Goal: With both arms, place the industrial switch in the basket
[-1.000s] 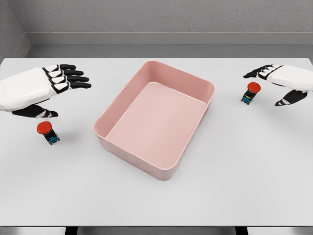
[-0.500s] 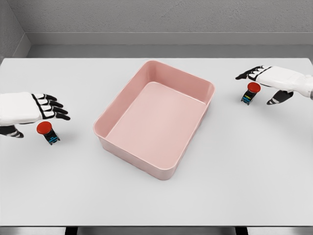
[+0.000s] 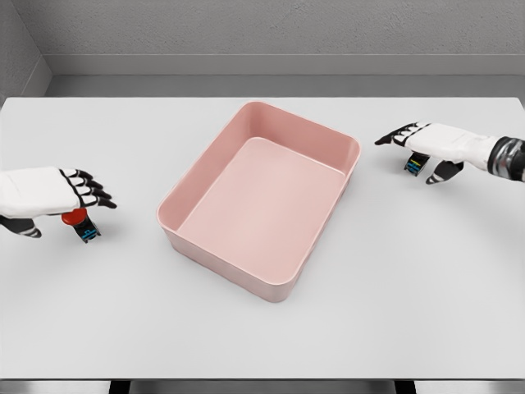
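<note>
Two small industrial switches with red buttons stand on the white table. The left switch (image 3: 84, 229) sits at the table's left, its red cap half hidden under my left hand (image 3: 66, 212), which hovers right over it with fingers extended and the thumb low behind. The right switch (image 3: 414, 167) stands right of the basket. My right hand (image 3: 410, 156) covers its cap from above, fingers spread leftward and thumb (image 3: 443, 171) beside it. Neither hand visibly clasps a switch. The pink rectangular basket (image 3: 220, 261) lies open between them, with nothing inside.
The white table (image 3: 410, 295) stretches wide around the basket; its front edge runs along the bottom of the view. A grey wall rises behind the far edge.
Both hands have come down and closed in on their switches. The left hand slid down over the left switch's cap, and the right hand reached left and now hides the right switch's cap.
</note>
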`<state>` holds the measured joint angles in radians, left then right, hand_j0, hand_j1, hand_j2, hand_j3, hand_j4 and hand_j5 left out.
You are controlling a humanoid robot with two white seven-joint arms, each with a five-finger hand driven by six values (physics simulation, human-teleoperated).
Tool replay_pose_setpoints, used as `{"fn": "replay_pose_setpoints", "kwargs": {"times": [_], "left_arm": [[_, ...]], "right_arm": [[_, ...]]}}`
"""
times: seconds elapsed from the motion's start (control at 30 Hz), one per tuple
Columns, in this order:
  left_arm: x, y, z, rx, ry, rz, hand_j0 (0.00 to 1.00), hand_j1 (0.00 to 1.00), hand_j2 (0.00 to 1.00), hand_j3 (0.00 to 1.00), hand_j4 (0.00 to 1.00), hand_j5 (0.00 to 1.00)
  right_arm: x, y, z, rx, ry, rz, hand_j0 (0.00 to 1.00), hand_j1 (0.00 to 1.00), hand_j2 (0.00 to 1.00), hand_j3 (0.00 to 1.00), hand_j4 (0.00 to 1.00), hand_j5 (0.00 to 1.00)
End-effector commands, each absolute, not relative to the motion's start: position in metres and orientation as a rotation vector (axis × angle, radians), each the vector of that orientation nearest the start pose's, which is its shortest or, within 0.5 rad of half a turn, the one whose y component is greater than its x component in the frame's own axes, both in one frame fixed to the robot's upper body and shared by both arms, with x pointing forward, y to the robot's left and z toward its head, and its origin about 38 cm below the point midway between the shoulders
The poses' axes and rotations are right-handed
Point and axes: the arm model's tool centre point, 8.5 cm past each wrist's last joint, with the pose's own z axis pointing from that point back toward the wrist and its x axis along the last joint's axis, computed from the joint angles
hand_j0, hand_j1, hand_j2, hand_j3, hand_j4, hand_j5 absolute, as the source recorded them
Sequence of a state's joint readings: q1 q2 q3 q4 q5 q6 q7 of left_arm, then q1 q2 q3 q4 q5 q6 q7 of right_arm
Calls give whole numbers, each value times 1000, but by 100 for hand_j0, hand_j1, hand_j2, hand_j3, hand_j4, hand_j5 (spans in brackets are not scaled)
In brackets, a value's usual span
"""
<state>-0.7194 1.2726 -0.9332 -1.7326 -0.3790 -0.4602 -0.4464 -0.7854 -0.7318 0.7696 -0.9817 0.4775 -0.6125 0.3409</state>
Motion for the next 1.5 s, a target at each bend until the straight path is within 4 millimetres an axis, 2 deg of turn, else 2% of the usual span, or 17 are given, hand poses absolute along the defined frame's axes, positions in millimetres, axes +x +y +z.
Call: {"fn": "replay_pose_setpoints", "kwargs": {"times": [0.0,0.17,0.23,0.37,0.5,0.53,0.7,1.03,1.17,1.27,1.47], "left_arm": [[362,367,227,489,-997,-2298,100,100,100,100,100,100],[370,371,221,578,-923,-2248,100,100,100,100,100,100],[371,372,220,595,-912,-2259,100,100,100,100,100,100],[371,355,202,575,-914,-2311,99,99,99,99,99,99],[371,354,199,582,-900,-2327,98,98,98,98,98,98],[371,354,200,584,-901,-2326,93,93,93,93,93,93],[374,359,199,622,-870,-2342,84,84,84,84,84,84],[377,359,199,650,-859,-2337,83,83,83,83,83,83],[377,358,201,651,-864,-2340,83,83,83,83,83,83],[376,356,201,643,-872,-2350,75,75,75,75,75,75],[375,356,200,640,-871,-2352,75,75,75,75,75,75]], "right_arm": [[489,-364,161,-503,-1233,1884,100,100,100,100,100,100],[489,-366,163,-504,-1241,1872,100,100,100,100,100,100],[492,-372,173,-531,-1264,1843,100,100,100,100,100,100],[492,-376,176,-540,-1264,1836,100,100,100,100,100,100],[492,-376,174,-545,-1253,1848,100,100,100,100,100,100],[491,-375,173,-542,-1246,1855,100,100,100,100,100,100],[491,-392,162,-559,-1180,1834,100,100,100,100,100,100],[494,-392,168,-565,-1210,1807,100,100,100,100,100,100],[496,-395,174,-583,-1225,1788,94,94,94,94,94,94],[496,-395,174,-583,-1223,1792,89,89,89,89,89,89],[496,-394,174,-587,-1221,1797,81,81,81,81,81,81]]}}
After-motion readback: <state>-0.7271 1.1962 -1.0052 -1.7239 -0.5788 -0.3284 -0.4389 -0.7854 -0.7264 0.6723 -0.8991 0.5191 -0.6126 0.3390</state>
